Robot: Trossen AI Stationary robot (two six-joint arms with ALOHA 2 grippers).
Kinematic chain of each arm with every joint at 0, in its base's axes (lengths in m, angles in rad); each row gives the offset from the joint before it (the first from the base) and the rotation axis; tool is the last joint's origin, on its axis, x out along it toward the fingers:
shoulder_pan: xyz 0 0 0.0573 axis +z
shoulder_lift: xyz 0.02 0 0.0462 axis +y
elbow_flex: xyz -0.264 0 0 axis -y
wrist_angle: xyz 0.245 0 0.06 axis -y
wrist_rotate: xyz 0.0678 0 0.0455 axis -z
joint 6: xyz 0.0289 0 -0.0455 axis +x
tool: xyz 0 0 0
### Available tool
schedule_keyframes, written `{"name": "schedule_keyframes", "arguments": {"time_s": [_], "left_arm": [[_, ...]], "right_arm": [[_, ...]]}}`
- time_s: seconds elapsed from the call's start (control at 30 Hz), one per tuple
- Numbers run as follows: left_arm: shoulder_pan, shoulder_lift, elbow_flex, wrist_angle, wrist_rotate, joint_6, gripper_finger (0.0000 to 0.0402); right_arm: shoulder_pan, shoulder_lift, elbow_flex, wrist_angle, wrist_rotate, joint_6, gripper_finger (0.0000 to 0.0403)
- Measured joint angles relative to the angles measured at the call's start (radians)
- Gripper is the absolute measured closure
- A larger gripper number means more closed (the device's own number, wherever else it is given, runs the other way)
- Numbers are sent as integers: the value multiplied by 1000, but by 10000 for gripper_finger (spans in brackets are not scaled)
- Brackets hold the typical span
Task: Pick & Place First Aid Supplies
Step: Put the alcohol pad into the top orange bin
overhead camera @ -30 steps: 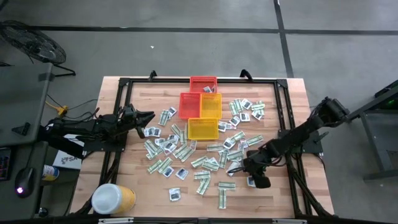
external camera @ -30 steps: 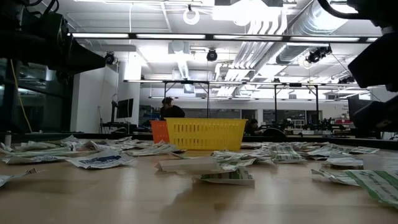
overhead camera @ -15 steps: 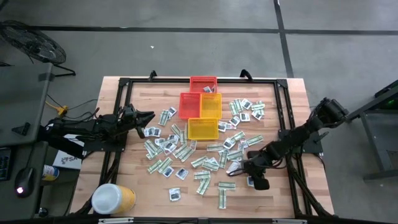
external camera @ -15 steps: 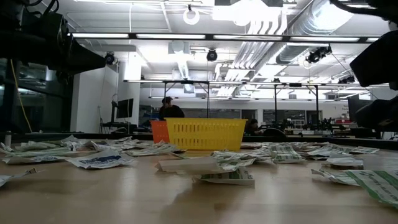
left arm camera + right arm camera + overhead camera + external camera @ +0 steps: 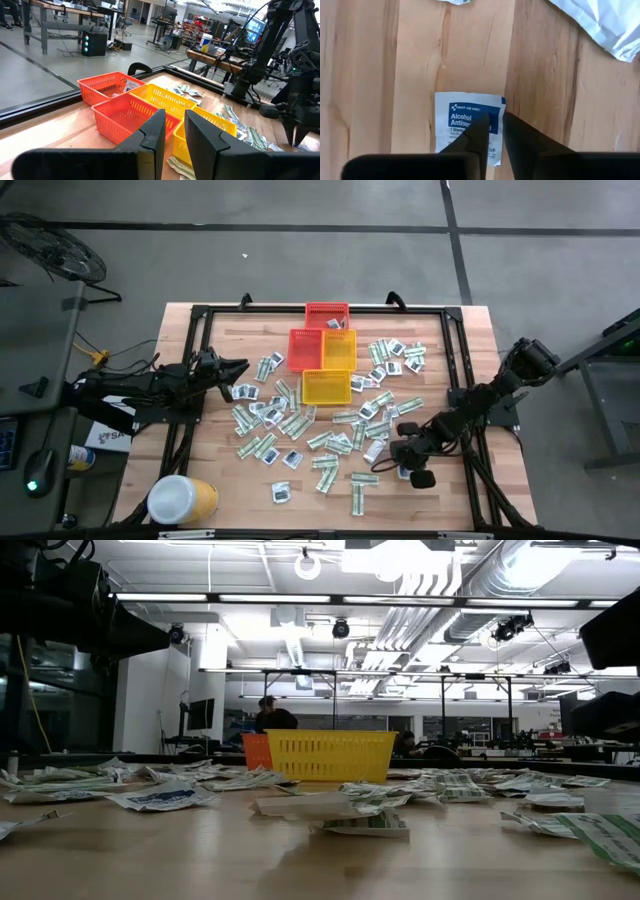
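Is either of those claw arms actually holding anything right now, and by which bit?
The right pincer is closing on a white alcohol wipe packet at its middle, fingers nearly together. It is not yet held. The left pincer holds nothing.

Counts on my table
I counted four baskets (image 5: 325, 362): two red, two yellow; dozens of packets (image 5: 300, 425); one tub (image 5: 182, 499).

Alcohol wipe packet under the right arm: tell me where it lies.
The alcohol wipe packet lies flat on bare wood at the table's right front, directly under the right gripper.
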State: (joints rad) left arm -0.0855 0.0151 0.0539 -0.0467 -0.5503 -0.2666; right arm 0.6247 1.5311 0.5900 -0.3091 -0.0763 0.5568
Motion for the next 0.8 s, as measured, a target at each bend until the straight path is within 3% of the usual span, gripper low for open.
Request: {"name": "schedule_keyframes", "arguments": {"time_s": [0.2, 0.8], "left_arm": [[0, 0, 0, 0, 0, 0, 328], [0, 0, 0, 0, 0, 0, 328]], "right_arm": [[0, 0, 0, -6, 7, 2, 397], [-114, -94, 70, -95, 15, 145, 403]]}}
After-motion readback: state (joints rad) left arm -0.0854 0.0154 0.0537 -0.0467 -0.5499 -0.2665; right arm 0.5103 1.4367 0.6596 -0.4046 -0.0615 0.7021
